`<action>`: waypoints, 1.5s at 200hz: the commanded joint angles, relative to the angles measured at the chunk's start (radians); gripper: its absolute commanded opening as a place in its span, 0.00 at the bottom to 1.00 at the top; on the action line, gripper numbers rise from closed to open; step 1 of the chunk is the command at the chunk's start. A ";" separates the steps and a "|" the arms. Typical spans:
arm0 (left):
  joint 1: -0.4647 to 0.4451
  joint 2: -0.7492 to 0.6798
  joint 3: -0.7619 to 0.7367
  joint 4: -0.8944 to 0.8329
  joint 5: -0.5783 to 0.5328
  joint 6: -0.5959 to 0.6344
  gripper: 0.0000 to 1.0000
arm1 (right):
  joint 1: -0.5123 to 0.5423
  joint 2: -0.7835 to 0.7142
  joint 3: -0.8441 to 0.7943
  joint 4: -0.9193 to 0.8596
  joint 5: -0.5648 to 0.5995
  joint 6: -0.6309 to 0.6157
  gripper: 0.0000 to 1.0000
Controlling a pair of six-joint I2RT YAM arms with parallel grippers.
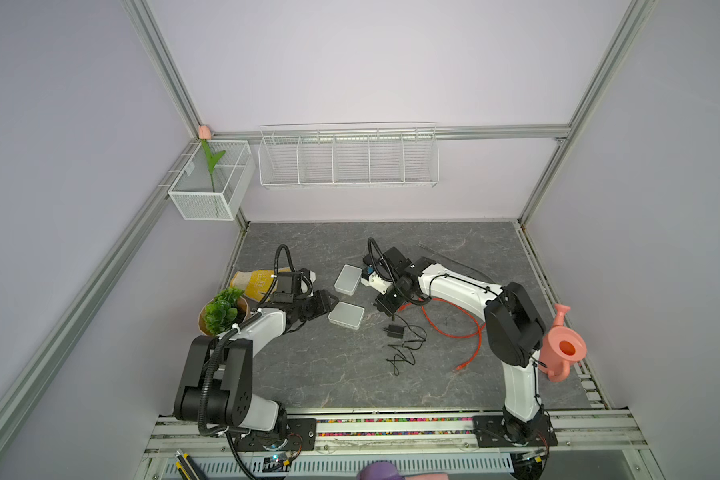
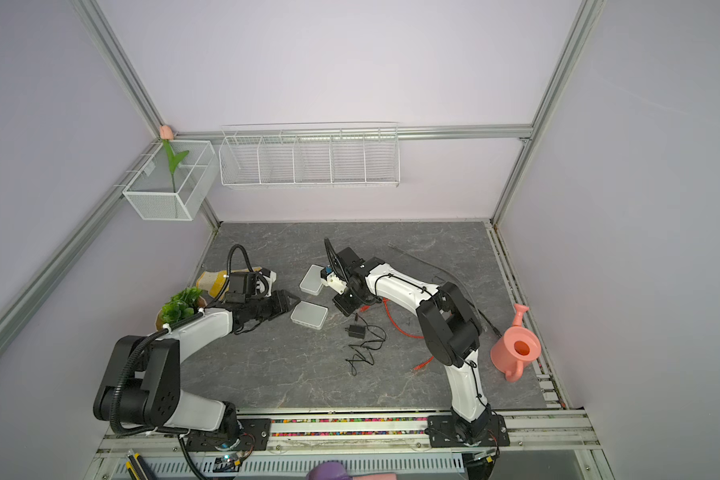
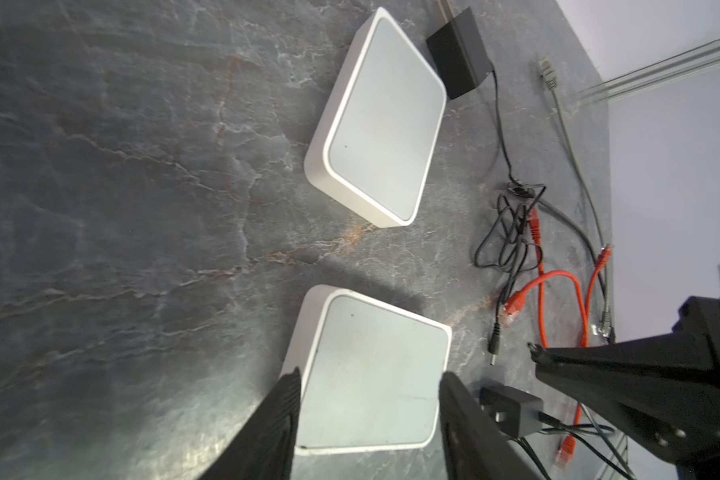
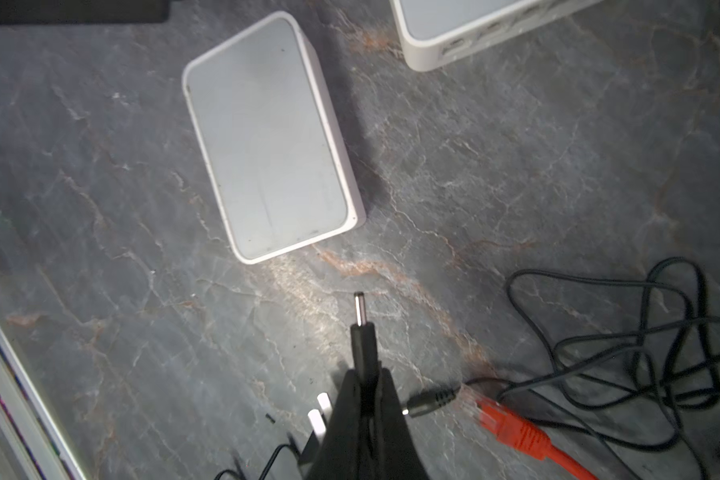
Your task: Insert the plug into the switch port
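Observation:
Two white switches lie side by side on the grey table, one nearer (image 1: 346, 315) and one farther back (image 1: 348, 279). In the left wrist view my left gripper (image 3: 371, 374) hovers part open by the closer switch (image 3: 375, 332). The other switch (image 3: 379, 120) lies beyond it. My right gripper (image 4: 364, 374) is shut on the black barrel plug (image 4: 360, 328), whose metal tip sticks out over bare table. Ahead of it lie one switch (image 4: 267, 137) and another showing its ports (image 4: 466, 45) at the frame edge. In both top views the plug is too small to see.
A second barrel plug (image 4: 429, 401) and an orange network cable (image 1: 454, 328) lie beside my right gripper (image 1: 385, 305). A black adapter (image 1: 393, 332) trails tangled wire. A potted plant (image 1: 221, 311) and yellow bottle (image 1: 258, 282) stand left. A pink watering can (image 1: 562, 345) stands right.

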 commanded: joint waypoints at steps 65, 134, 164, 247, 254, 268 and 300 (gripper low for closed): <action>0.007 0.080 0.050 -0.015 -0.010 0.029 0.57 | 0.013 0.046 -0.013 0.052 0.029 0.036 0.62; 0.042 0.037 0.034 0.016 0.015 -0.011 0.57 | 0.157 0.081 0.071 0.055 0.086 -0.134 0.95; 0.081 -0.077 -0.037 0.051 -0.003 -0.061 0.57 | 0.165 0.170 0.191 0.012 0.152 -0.161 0.96; 0.098 -0.256 -0.103 0.011 -0.057 -0.104 0.57 | 0.194 0.334 0.392 -0.169 0.142 -0.225 0.89; 0.099 -0.261 -0.105 0.011 -0.055 -0.107 0.57 | 0.194 0.351 0.409 -0.186 0.139 -0.225 0.89; 0.098 -0.263 -0.106 0.011 -0.043 -0.107 0.57 | 0.193 0.377 0.436 -0.205 0.141 -0.220 0.91; 0.099 -0.263 -0.125 0.024 -0.014 -0.106 0.57 | 0.195 0.412 0.500 -0.271 0.141 -0.214 0.65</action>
